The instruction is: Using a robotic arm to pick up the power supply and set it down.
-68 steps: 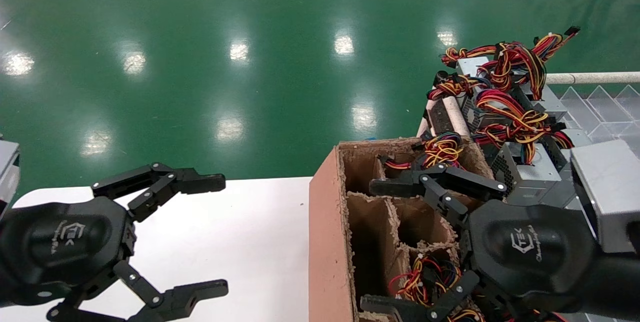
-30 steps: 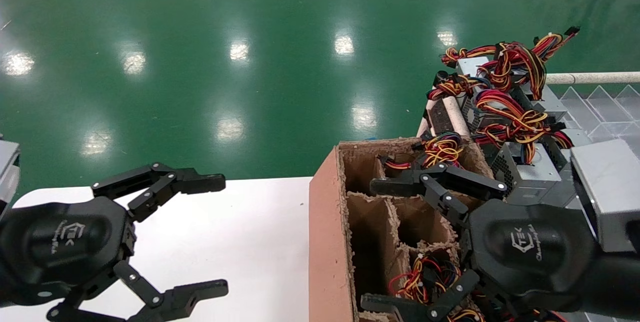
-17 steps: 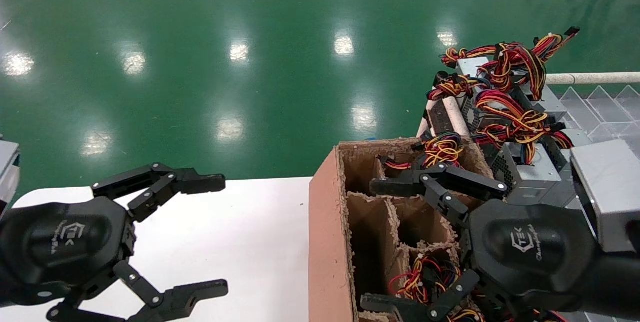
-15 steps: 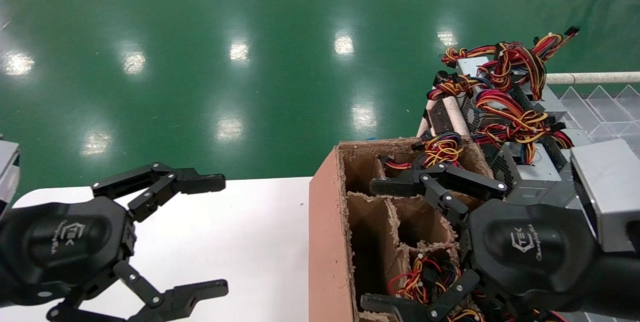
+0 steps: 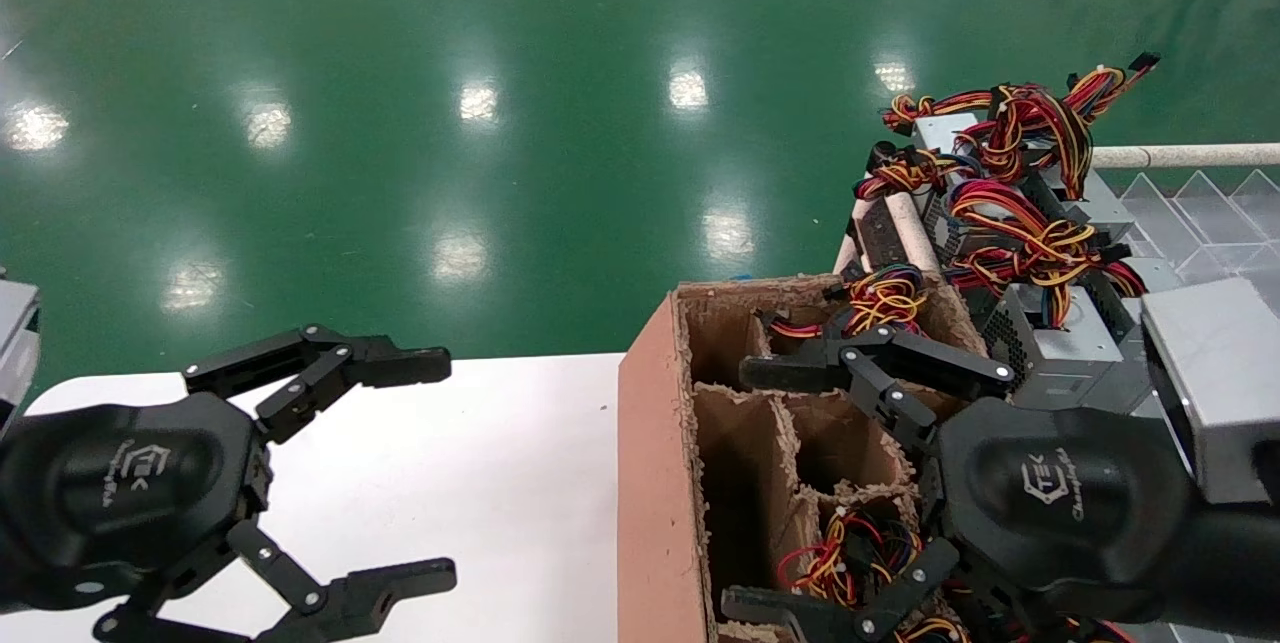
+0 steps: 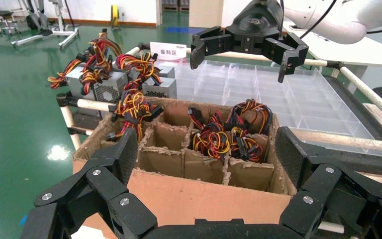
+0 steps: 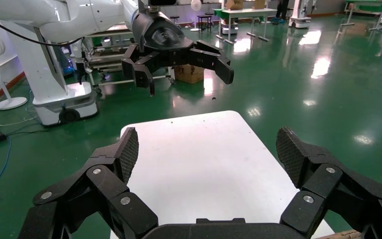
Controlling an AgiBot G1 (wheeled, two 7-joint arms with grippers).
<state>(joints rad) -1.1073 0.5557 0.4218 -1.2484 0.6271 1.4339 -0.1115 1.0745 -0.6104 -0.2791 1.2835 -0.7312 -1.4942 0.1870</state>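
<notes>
Your right gripper (image 5: 770, 493) has fingers spread wide, empty, over the cardboard box (image 5: 660, 483). Left gripper (image 5: 425, 468) fingers also spread, hovering above the white surface (image 5: 500, 483). Power supply (image 5: 1050, 348) sits just beside the box, wires (image 5: 1040, 243) piled on top.

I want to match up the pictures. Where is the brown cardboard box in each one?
Head view: the cardboard box sits at the lower middle-right, under the open right claw.
Left wrist view: the box fills the centre, just beyond the open left claw.
Right wrist view: only a scrap of brown shows at one edge; too little to tell.
Shared landmark: the white table, also in the right wrist view.
</notes>
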